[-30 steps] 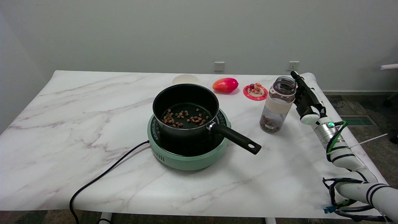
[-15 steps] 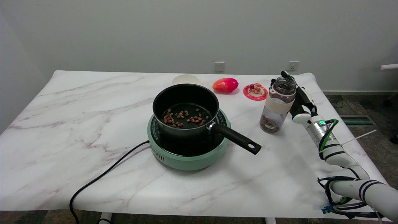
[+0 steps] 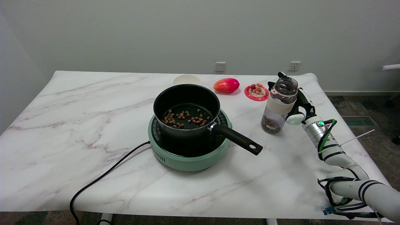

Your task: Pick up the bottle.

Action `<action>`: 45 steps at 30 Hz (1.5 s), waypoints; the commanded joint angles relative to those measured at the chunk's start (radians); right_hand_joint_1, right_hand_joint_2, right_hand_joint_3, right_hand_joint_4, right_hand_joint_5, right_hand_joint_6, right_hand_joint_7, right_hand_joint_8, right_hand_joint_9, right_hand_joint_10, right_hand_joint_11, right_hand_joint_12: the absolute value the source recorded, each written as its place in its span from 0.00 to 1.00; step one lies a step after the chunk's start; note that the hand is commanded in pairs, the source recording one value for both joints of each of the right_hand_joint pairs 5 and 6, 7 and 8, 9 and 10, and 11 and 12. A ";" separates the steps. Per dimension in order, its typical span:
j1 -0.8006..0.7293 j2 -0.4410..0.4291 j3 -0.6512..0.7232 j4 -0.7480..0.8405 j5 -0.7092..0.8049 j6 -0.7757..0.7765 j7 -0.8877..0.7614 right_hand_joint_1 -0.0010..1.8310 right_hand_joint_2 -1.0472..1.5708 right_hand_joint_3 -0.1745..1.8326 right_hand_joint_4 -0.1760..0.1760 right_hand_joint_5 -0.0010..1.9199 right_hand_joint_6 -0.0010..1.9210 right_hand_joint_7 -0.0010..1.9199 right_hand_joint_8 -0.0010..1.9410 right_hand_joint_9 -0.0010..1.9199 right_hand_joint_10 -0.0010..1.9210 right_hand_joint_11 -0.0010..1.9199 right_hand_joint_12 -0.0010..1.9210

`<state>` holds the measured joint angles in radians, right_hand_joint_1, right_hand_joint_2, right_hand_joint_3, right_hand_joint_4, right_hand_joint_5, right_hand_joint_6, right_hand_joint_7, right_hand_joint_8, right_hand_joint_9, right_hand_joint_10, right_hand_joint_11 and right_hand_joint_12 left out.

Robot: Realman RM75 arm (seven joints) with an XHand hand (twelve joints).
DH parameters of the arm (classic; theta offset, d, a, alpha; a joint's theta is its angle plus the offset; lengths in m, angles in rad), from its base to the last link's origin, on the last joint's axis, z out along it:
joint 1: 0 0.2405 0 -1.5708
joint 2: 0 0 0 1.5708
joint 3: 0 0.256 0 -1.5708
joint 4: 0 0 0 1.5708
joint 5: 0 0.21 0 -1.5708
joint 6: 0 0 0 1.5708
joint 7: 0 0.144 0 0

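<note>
I judge the pickup about half done; the bottle stands upright on the marble table, right of the pan, not yet lifted; my right hand is at its far side, fingers curving round behind its neck; whether they grip it I cannot tell.

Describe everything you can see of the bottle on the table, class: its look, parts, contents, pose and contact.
The bottle is clear plastic with a cream band below its open, lidless mouth. Brown pieces fill its bottom part. It stands upright on the marble-patterned table, right of the pan. The right hand wraps round its far side, fingertips showing behind the neck; a firm grip cannot be confirmed.
</note>
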<state>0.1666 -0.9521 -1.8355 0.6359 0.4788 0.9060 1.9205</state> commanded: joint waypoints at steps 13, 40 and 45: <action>-0.001 -0.003 -0.005 -0.004 -0.003 0.010 0.000 0.82 0.39 0.46 0.50 0.13 0.13 0.36 0.35 0.38 0.38 0.13 0.13; 0.004 0.004 0.003 -0.039 -0.003 0.033 0.000 0.85 0.43 0.53 0.50 0.27 0.27 0.60 0.59 0.52 0.52 0.36 0.36; 0.006 0.006 0.004 -0.046 -0.003 0.035 0.000 0.88 0.49 0.63 0.50 0.29 0.29 0.80 0.79 0.64 0.64 0.52 0.52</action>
<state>0.1670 -0.9518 -1.8345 0.6114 0.4756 0.9292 1.9206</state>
